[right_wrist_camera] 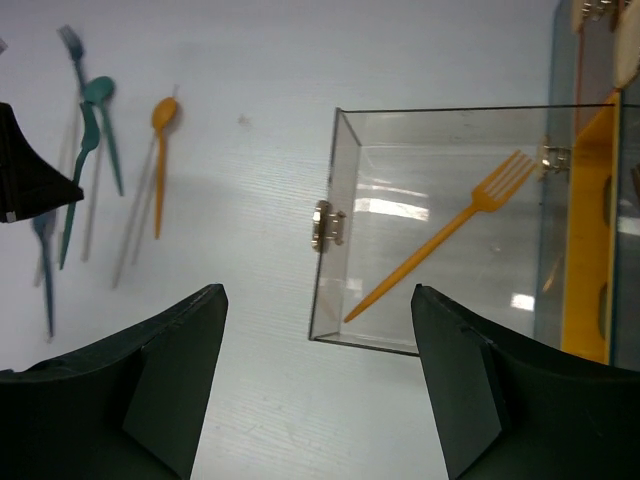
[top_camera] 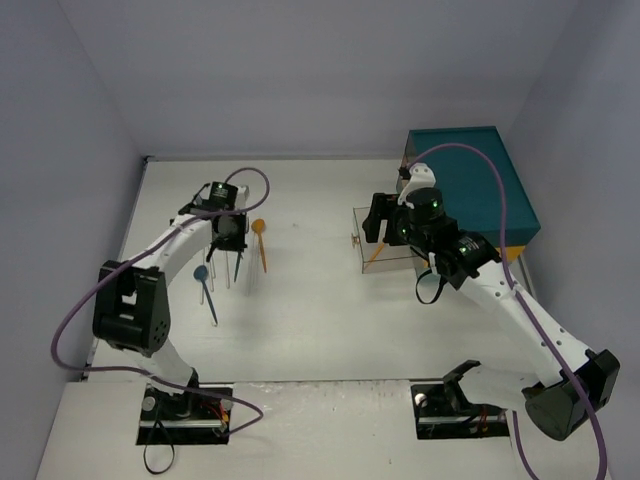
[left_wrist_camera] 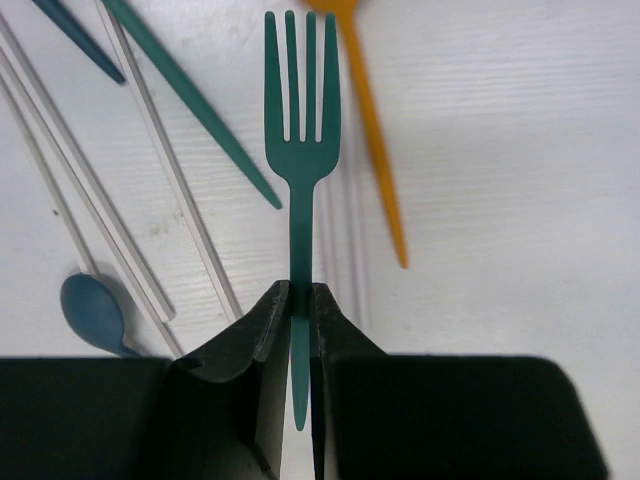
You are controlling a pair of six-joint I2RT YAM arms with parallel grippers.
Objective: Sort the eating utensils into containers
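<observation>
On my feed the fork (left_wrist_camera: 300, 150) looks matt teal plastic, the white surface (left_wrist_camera: 500, 180) matt and finely grained. The box (right_wrist_camera: 400, 160) is clear glossy plastic with a shiny metal latch (right_wrist_camera: 328, 224); the fingers (left_wrist_camera: 262, 335) of my left hand (left_wrist_camera: 300, 305), matt black.

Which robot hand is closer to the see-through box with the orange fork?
Right. The right gripper hovers open beside the clear box; the left gripper is far across the table, shut on a teal fork.

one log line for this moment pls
left gripper: shut on teal fork | right gripper: open, by clear box | in box: orange fork | stage: teal fork not yet boxed
</observation>
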